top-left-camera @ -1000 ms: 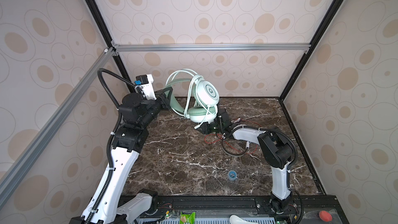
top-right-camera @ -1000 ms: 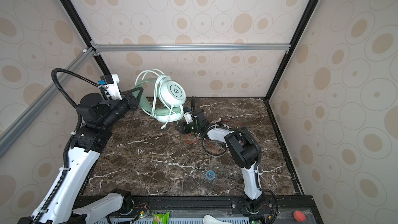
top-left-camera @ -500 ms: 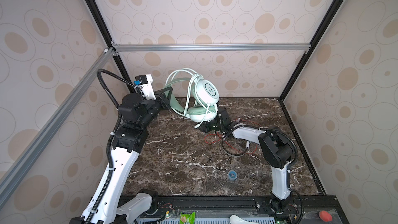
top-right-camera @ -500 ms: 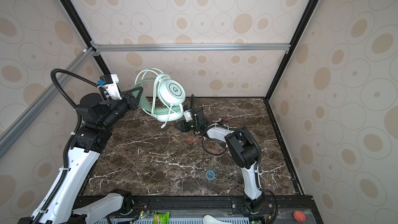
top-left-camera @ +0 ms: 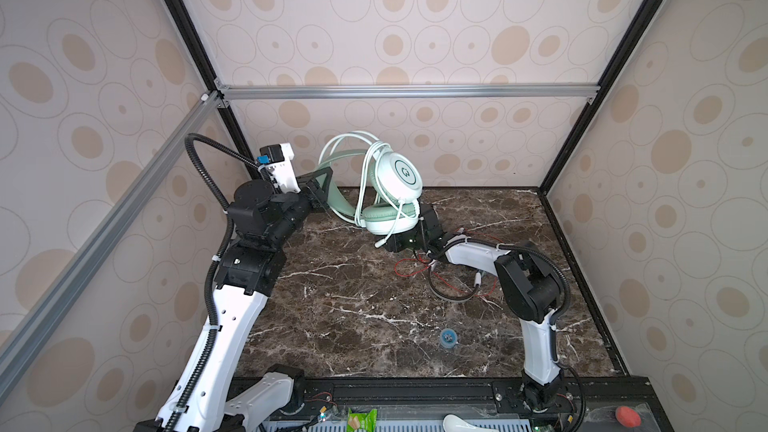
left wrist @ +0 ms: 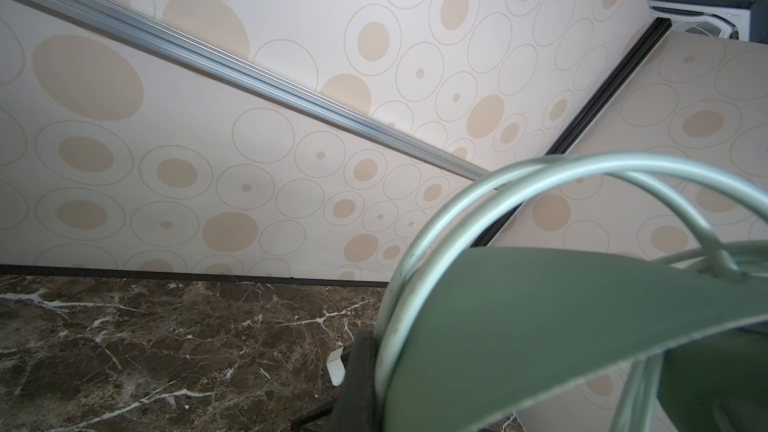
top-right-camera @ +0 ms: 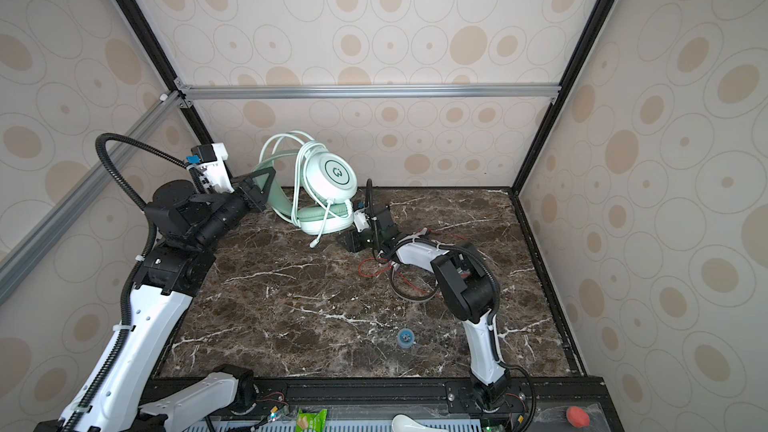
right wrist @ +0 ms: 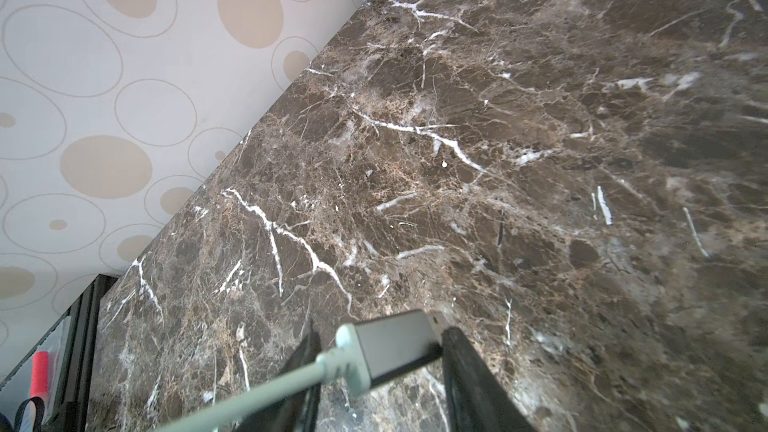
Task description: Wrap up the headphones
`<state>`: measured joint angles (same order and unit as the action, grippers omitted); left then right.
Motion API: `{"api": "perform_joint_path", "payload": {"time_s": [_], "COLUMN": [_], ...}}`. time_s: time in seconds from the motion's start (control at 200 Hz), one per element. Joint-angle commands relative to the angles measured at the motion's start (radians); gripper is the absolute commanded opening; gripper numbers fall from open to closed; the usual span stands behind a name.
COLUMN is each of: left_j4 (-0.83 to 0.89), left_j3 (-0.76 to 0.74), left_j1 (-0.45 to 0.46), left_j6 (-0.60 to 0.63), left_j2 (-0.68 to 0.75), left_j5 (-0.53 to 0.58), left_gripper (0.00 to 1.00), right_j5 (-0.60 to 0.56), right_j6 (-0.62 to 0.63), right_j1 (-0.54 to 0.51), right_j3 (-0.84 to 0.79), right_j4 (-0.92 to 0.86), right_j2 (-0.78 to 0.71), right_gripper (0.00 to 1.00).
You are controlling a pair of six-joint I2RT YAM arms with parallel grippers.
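The mint green headphones [top-left-camera: 395, 184] hang in the air near the back wall, cord looped over the headband. My left gripper [top-left-camera: 323, 189] is shut on the headband [left wrist: 540, 326]; one black finger [left wrist: 359, 376] shows beside it. The cord's plug [right wrist: 395, 344] dangles between the jaws of my right gripper [right wrist: 382, 330], which stand apart just under the ear cup [top-right-camera: 326, 218]. The plug's metal end meets one finger and a gap shows at the other. The white-and-black headphones lie mostly hidden under my right arm; only the red cord [top-left-camera: 409, 272] and a black band [top-left-camera: 451, 296] show.
A small blue round thing [top-left-camera: 448, 337] lies on the marble table [top-left-camera: 332, 305] toward the front. The back wall stands close behind the raised headset. A red button [top-left-camera: 625, 415] and a green packet [top-left-camera: 360, 420] sit on the front rail.
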<state>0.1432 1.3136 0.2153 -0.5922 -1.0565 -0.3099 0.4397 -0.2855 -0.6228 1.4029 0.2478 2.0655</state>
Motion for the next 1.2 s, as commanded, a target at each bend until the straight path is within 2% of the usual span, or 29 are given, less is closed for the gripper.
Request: {"api": "perform_joint_path", "payload": {"time_s": [0.0, 0.19, 0.525, 0.735, 0.98, 1.195], "left_j4": [-0.096, -0.101, -0.076, -0.06, -0.067, -0.069], "left_j3": [0.033, 0.035, 0.054, 0.071, 0.091, 0.096], "left_j1": [0.004, 0.004, 0.004, 0.003, 0.003, 0.003], "left_j6": [-0.062, -0.064, -0.055, -0.053, -0.071, -0.088], "left_j2": [0.028, 0.023, 0.015, 0.003, -0.017, -0.017], "left_j5": [-0.008, -0.012, -0.013, -0.029, -0.071, -0.078], "left_gripper": [0.0, 0.0, 0.0, 0.0, 0.0, 0.0], "right_j5": [-0.012, -0.023, -0.092, -0.077, -0.017, -0.012], "right_j6": [0.013, 0.035, 0.196, 0.276, 0.303, 0.295], "right_j1": [-0.008, -0.013, -0.028, -0.027, -0.028, -0.03], "right_j3": [0.027, 0.033, -0.009, -0.026, -0.035, -0.046], "right_j4": [-0.007, -0.007, -0.058, -0.09, -0.082, -0.064], "right_j2": [0.019, 0.006, -0.079, -0.13, -0.153, -0.143], "right_gripper": [0.47, 0.48, 0.51, 0.52, 0.53, 0.54]}}
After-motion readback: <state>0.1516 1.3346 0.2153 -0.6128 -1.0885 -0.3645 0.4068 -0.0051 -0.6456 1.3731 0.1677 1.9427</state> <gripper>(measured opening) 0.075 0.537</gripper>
